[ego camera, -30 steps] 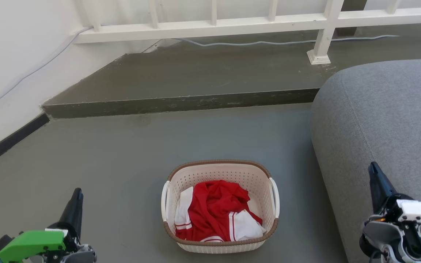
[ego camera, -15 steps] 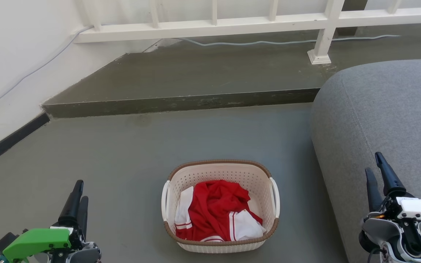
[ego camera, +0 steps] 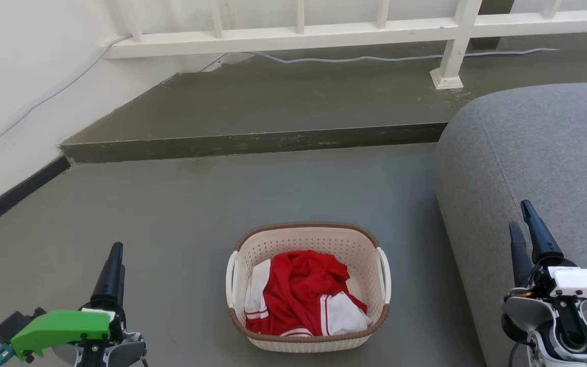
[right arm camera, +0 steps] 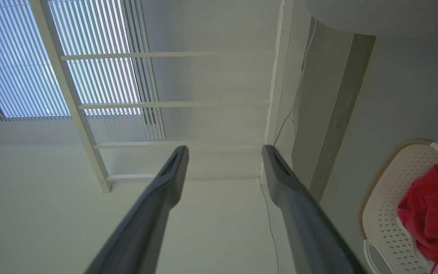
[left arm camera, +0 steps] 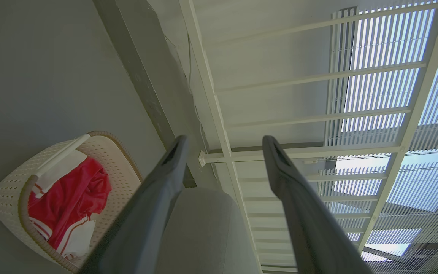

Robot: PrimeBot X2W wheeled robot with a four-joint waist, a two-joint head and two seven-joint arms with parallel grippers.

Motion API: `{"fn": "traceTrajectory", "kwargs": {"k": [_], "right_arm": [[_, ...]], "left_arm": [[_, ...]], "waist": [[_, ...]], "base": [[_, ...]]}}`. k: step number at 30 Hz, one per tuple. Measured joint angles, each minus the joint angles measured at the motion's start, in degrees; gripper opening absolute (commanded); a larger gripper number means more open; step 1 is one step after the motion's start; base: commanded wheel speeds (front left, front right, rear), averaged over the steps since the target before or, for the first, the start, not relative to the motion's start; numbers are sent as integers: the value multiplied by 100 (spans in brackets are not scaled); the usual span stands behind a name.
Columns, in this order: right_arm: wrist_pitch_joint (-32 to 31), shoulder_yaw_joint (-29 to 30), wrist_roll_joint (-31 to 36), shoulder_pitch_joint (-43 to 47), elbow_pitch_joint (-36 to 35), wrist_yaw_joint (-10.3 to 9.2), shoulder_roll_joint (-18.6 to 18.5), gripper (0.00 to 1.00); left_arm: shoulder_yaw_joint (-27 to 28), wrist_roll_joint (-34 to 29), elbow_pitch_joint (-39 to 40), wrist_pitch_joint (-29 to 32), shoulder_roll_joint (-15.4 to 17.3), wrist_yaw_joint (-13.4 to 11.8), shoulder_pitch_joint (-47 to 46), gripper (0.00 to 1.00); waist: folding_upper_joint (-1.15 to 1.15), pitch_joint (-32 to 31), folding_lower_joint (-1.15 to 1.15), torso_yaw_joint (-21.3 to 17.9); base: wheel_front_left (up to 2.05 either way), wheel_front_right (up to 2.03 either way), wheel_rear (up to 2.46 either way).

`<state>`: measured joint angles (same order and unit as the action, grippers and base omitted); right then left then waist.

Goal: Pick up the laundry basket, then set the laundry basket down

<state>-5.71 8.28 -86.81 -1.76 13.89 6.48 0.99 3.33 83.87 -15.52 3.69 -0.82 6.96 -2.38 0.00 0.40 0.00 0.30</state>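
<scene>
Two spread, empty pincers: our left gripper (ego camera: 117, 257) and right gripper (ego camera: 520, 219) flank the laundry basket (ego camera: 306, 242), not yet lifted off the floor (ego camera: 171, 229).

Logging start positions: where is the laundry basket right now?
In the head view the laundry basket sits on the floor at lower centre, just left of the grey sofa.

Floor of laundry basket (ego camera: 306, 226) beneath clothes (ego camera: 298, 290)
</scene>
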Motion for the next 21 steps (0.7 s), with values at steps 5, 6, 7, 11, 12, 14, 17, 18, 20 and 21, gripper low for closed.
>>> {"fn": "traceTrajectory", "kwargs": {"k": [5, 6, 7, 11, 12, 14, 17, 18, 20, 21], "right_arm": [[122, -138, 214, -1, -130, 0, -92, 100], [163, -166, 265, -1, -151, 1, -111, 100], [199, -194, 318, -1, -171, 1, -126, 100], [350, -333, 509, -1, -254, 1, -181, 100], [390, -366, 575, -1, -267, 1, -205, 100], [471, -444, 686, -1, -302, 2, -279, 100], [575, -549, 871, -2, -358, 3, -352, 100], [611, -590, 946, -2, -371, 3, -371, 100], [676, -673, 1084, -2, -389, 3, -438, 100], [706, -703, 1171, -2, -394, 3, -479, 100]], "left_arm": [[-213, -364, 116, -151, 88, 0, -10, 100], [-256, -423, 129, -181, 124, 0, -15, 100], [-309, -495, 134, -197, 164, 0, -19, 100], [-457, -801, 152, -311, 224, 1, -44, 100], [-511, -911, 152, -341, 248, 1, -60, 100], [-583, -1131, 155, -383, 315, 1, -105, 100], [-677, -1425, 168, -468, 403, 1, -131, 100], [-713, -1505, 170, -486, 404, 1, -131, 100], [-726, -1760, 208, -528, 408, 1, -133, 100], [-731, -1884, 244, -553, 423, 1, -138, 100]], "waist": [[0, 11, 0, -1], [0, 14, 0, -2], [0, 16, 0, -3], [0, 28, 0, -5], [0, 31, 0, -6], [0, 35, 0, -6], [0, 40, 0, -6], [0, 41, 0, -6], [0, 45, 0, -5], [0, 46, 0, -4]], "base": [[0, 0, 0], [0, 0, 0], [0, 0, 0], [0, 0, 0], [0, 0, 0], [0, 0, 0], [0, 0, 0], [0, 0, 0], [0, 0, 0], [0, 0, 0]]}}
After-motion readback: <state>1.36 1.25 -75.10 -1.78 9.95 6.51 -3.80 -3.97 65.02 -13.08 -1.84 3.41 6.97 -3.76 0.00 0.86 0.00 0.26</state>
